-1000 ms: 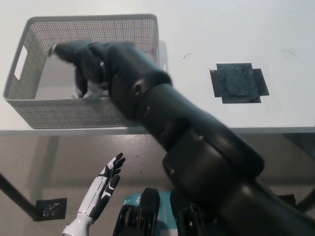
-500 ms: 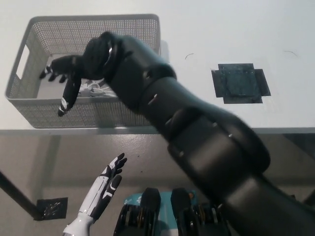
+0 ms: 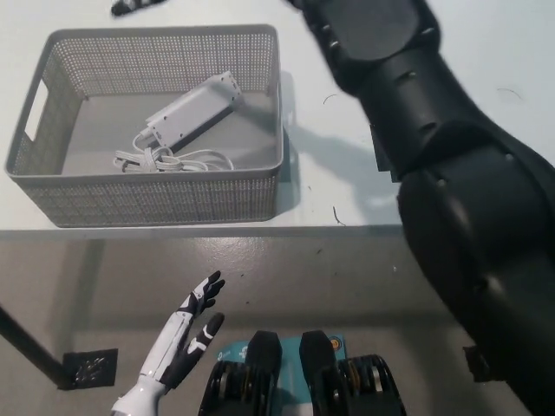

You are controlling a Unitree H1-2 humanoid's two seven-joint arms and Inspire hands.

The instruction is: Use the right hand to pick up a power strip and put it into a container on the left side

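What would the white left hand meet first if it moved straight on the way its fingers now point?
Judging loosely, the left hand points up toward the front edge of the table, just below the basket. Depth is unclear.

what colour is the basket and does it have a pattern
Grey, with fine mesh-like perforated walls, seen in the head view: basket holding the white power strip.

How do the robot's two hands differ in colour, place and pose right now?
The left hand is white, low at the lower left below the table edge, fingers apart. The right hand is black, mostly cut off at the top edge beyond the basket, so its pose cannot be told. Neither touches the power strip.
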